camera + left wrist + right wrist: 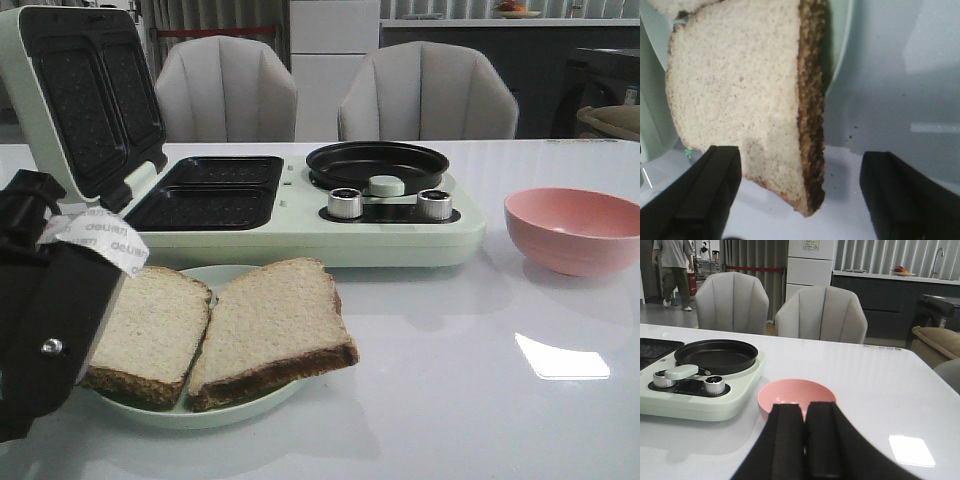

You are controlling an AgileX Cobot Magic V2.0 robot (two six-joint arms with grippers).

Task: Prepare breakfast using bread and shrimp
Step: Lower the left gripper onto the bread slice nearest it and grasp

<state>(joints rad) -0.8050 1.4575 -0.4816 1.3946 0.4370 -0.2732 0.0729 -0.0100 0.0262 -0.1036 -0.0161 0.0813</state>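
Front view: bread (270, 325) tan, dark-crusted, seemingly untoasted.

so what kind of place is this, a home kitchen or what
Probably a showroom or demo kitchen rather than a home: a white table with padded chairs, a back counter with sink tap, and a roped-off floor where a person walks.

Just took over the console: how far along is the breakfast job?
Barely started. Done: the sandwich maker stands open, plates empty. In hand: the left gripper is open around the near edge of the left bread slice, not clamped; both slices remain on the plate. Left: loading bread, then shrimp. The right gripper is shut near the pink bowl; no shrimp is visible.
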